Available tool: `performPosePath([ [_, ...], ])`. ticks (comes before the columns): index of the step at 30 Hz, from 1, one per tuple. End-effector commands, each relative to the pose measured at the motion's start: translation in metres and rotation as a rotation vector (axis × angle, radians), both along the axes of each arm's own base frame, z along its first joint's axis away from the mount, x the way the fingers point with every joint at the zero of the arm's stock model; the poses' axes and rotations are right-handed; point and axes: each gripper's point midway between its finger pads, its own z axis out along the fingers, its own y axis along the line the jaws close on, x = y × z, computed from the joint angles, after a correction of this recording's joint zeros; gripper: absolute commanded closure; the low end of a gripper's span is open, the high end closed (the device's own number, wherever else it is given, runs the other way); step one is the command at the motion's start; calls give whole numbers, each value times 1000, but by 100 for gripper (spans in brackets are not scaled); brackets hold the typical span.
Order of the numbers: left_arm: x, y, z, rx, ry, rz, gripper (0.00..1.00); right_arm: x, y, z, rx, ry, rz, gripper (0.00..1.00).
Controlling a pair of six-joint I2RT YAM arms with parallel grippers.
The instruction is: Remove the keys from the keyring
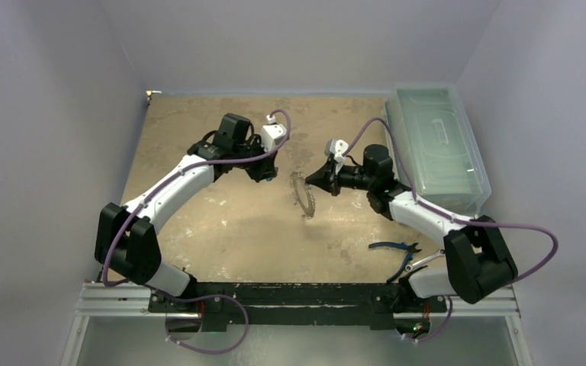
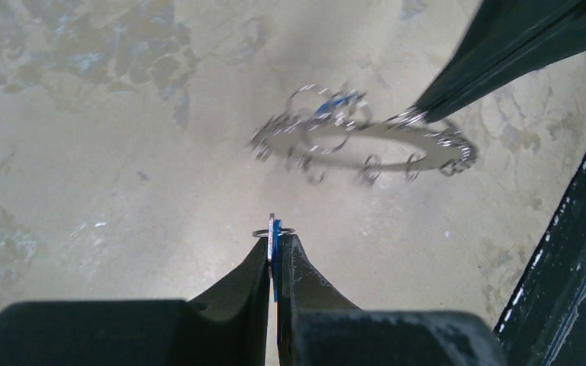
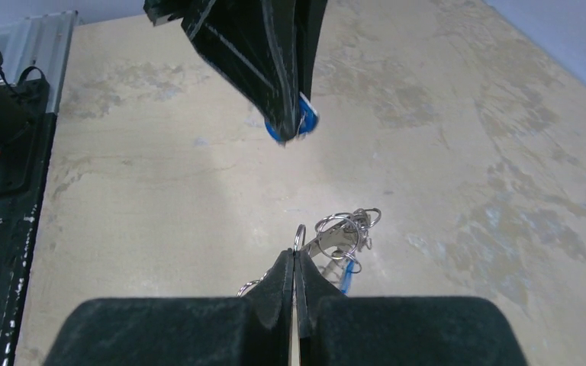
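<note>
The keyring (image 1: 303,195), a grey ring fringed with small rings and keys, hangs tilted just above the table. My right gripper (image 1: 314,180) is shut on its rim; in the right wrist view the pads (image 3: 296,255) pinch it, and the keys (image 3: 346,229) bunch just beyond. In the left wrist view the keyring (image 2: 282,139) hangs tilted, with the right fingers (image 2: 458,84) on its far side. My left gripper (image 2: 276,238) is shut on a blue-headed key (image 2: 274,227) with a small split ring, apart from the keyring. It also shows in the right wrist view (image 3: 303,122).
A clear plastic box (image 1: 439,145) stands along the right edge of the table. Blue-handled pliers (image 1: 395,247) and a silver wrench (image 1: 426,261) lie near the right arm's base. The grey walls close the table on three sides.
</note>
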Motion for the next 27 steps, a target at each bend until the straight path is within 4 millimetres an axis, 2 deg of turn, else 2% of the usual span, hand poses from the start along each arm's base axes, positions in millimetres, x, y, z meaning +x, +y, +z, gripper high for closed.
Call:
performPosePath([
  [1, 30, 13, 27, -76, -46, 128, 100, 7, -13, 31, -10, -43, -39, 100],
  [5, 55, 37, 25, -33, -69, 277, 100, 14, -16, 20, -47, -11, -79, 100],
  [7, 66, 51, 24, -13, -76, 350, 100, 16, -9, 12, -52, 22, -71, 100],
  [11, 82, 74, 24, -1, -74, 460, 100, 21, 10, -20, -91, 132, -37, 100],
  [16, 83, 83, 24, -2, -74, 486, 100, 16, 34, -41, -77, 194, 10, 100],
  [19, 83, 86, 20, 7, -68, 489, 100, 16, 39, -47, -65, 225, 25, 100],
  [22, 84, 92, 8, 51, -46, 490, 100, 16, 40, -52, -69, 242, 32, 100],
  [23, 84, 94, 2, 67, -31, 490, 100, 15, 41, -54, -70, 248, 33, 99],
  [27, 83, 103, -21, 133, 27, 493, 100, 14, 41, -54, -75, 256, 43, 76],
])
